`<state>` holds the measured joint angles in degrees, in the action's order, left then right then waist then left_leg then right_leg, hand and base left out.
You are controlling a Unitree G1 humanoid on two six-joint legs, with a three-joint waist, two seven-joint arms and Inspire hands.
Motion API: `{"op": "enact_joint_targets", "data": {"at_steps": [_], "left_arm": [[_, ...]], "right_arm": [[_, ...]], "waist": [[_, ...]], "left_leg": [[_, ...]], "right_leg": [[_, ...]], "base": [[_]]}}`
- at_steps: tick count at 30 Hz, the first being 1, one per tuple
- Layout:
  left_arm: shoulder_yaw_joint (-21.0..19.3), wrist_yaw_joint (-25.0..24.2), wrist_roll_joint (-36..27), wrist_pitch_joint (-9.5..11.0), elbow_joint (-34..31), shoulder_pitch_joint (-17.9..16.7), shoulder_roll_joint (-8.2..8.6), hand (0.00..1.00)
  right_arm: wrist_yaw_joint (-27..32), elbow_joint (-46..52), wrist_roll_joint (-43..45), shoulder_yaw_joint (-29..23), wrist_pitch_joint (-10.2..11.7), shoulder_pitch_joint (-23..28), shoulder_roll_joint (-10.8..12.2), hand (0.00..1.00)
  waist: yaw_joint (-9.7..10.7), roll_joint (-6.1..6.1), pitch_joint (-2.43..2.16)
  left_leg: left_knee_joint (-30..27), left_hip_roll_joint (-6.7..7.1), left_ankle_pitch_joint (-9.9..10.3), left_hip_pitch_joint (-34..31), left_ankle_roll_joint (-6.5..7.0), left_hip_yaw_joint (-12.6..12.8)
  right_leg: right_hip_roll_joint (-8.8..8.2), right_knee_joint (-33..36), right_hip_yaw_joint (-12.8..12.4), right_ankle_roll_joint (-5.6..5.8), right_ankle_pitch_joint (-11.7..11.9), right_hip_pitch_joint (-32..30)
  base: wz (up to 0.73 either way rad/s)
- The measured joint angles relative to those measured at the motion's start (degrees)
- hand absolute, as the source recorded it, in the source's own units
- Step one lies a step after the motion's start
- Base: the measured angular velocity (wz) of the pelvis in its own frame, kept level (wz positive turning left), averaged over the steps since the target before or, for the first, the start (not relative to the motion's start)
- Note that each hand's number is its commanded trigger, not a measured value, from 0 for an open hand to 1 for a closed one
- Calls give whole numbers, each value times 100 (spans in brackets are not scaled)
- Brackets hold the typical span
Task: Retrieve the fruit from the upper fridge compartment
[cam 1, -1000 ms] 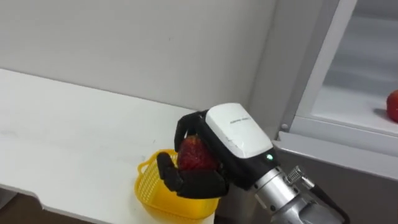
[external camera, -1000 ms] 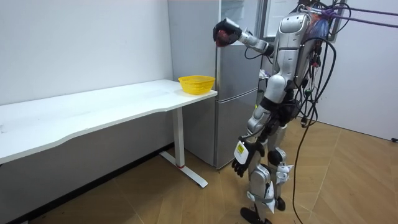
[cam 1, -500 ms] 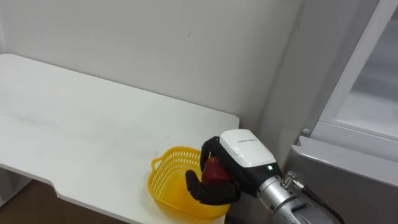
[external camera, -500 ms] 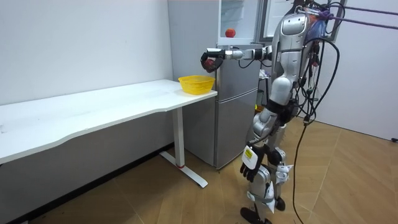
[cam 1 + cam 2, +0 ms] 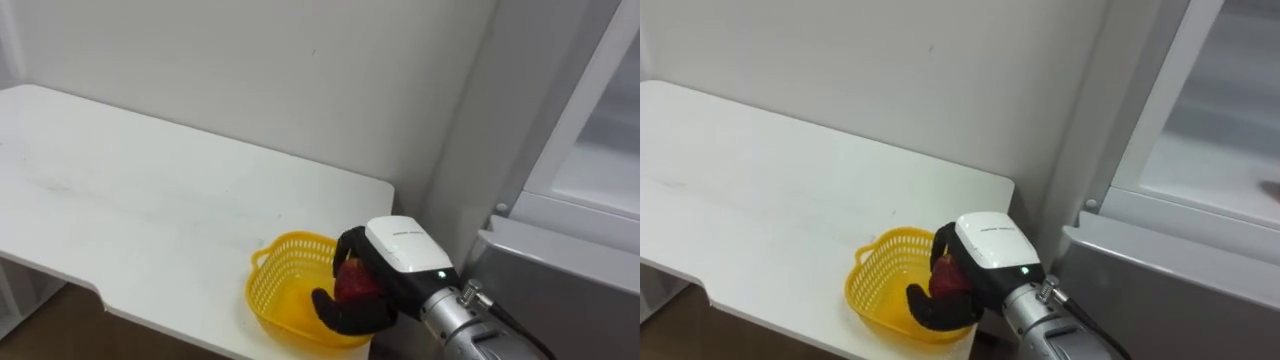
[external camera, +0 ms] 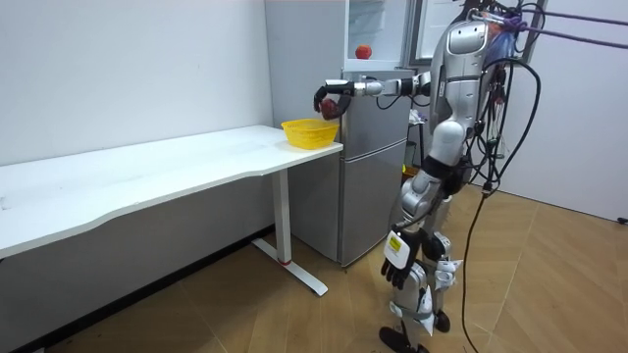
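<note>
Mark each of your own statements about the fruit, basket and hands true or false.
1. The right hand grips a red fruit. True.
2. The basket stands in the middle of the table. False: it stands at the table's end beside the fridge.
3. The fruit lies loose in the basket. False: the right hand holds it just above the basket.
4. A second fruit sits in the open upper fridge. True.
5. The left hand rests on the table. False: it hangs by the robot's thigh.
</note>
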<state>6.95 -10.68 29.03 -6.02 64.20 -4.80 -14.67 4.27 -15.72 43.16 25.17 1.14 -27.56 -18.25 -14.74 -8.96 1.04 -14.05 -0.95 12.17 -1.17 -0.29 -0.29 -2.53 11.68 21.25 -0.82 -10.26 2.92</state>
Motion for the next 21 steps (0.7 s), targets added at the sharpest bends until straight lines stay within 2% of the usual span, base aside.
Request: {"op": "enact_joint_targets", "data": {"at_steps": [5,14,21], "left_arm": [[0,3,-3,-34,0,-4,-1,0],[0,34,-3,-29,1,-3,-2,0],[-2,42,-3,-29,0,6,-2,0]], "right_arm": [[76,0,-44,1,-1,0,1,0],[92,-196,-109,5,1,0,2,0],[92,-196,-113,5,1,0,2,0]], "waist": [[-9,30,-36],[-161,56,-17],[-180,63,-11]], "left_leg": [[-59,0,0,-10,0,0],[-81,2,0,-24,0,-10],[-69,20,0,-28,3,-25]], "right_leg": [[-2,6,7,0,0,9],[-4,11,11,-3,2,15],[-21,11,27,-2,1,10]], "base": [[0],[0],[0]]}}
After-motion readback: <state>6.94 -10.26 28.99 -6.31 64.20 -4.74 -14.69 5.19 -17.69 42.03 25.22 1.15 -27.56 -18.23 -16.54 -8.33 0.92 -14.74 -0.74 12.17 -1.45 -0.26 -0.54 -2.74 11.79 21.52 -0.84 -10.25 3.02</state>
